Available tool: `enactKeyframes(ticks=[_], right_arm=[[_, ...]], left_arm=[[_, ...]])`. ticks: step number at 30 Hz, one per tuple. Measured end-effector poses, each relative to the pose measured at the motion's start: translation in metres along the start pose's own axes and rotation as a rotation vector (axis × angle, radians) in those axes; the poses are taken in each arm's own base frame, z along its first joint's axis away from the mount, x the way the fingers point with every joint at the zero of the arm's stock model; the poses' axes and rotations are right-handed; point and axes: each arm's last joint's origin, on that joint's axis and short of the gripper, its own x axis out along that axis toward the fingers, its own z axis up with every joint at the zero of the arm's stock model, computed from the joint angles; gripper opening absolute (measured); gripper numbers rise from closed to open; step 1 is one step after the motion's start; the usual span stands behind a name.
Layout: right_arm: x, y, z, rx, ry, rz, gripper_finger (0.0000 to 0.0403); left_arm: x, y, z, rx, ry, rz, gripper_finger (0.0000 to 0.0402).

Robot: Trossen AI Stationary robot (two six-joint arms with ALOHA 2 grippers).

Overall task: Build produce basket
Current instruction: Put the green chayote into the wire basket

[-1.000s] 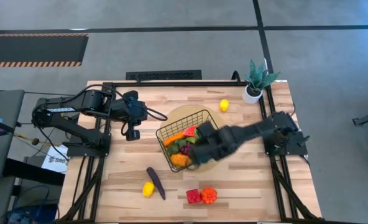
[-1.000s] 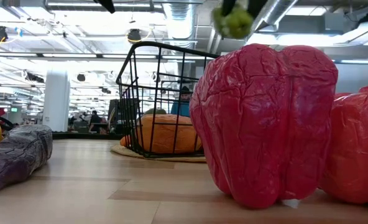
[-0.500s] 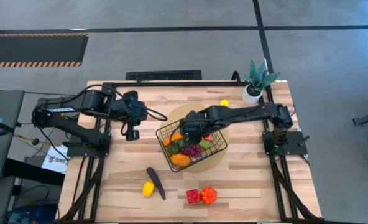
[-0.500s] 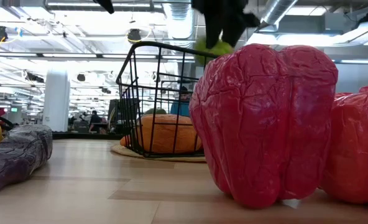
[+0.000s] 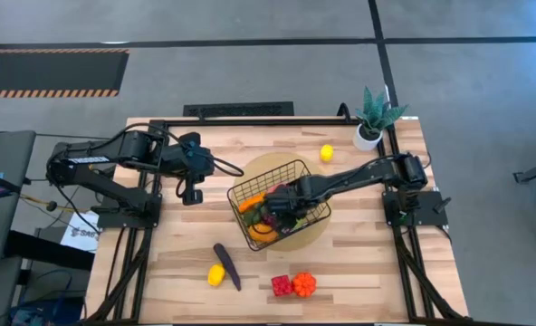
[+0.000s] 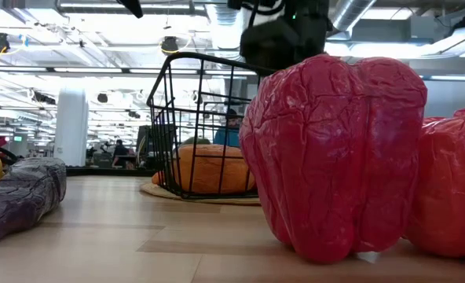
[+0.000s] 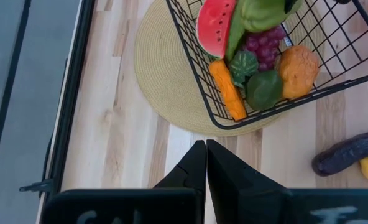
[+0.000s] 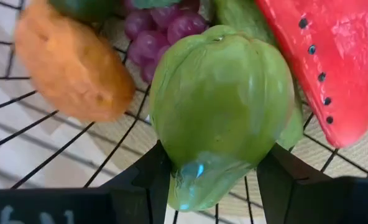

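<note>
The right gripper (image 8: 218, 177) is down inside the basket (image 5: 297, 168) and its two fingers clasp a green pepper (image 8: 221, 106) from both sides. The basket stands on a round mat (image 5: 250, 168) near the middle of the table (image 5: 358, 263). Inside it I see a watermelon slice (image 7: 212, 28), purple grapes (image 7: 265, 46), a carrot (image 7: 227, 90), an orange (image 7: 299, 70) and an avocado (image 7: 263, 90). The green pepper is above the grapes, just beside the watermelon slice.

The left gripper (image 7: 206, 163) waits near the left edge of the table, beside the mat, with its fingers pressed together on nothing.

Outside the basket, near the front edge, lie an eggplant (image 5: 226, 265) and a lemon (image 5: 215, 275) touching it, and a red pepper (image 5: 281, 286) with an orange pepper (image 5: 304, 283) close together. A second lemon (image 5: 326, 153) lies toward the back right corner, near a potted plant (image 5: 374, 116)
</note>
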Motion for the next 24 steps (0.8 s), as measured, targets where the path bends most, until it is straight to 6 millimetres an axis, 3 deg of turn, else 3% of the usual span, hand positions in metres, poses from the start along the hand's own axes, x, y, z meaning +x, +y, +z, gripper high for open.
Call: enactKeyframes(ticks=[12, 19, 24], right_arm=[[0.0036, 0.0, -0.0015, -0.007, 0.001, 0.004, 0.0185], [0.0039, -0.003, -0.001, 0.094, 0.015, -0.011, 0.0354], [-0.0044, -0.001, 0.0015, 0.121, 0.015, -0.007, 0.0387]], left_arm=[[0.0, 0.0, -0.0004, 0.0, 0.004, 0.0, 0.0], [0.0, 0.0, -0.0004, 0.0, 0.004, 0.0, 0.0], [0.0, 0.0, -0.0004, 0.0, 0.004, 0.0, 0.0]])
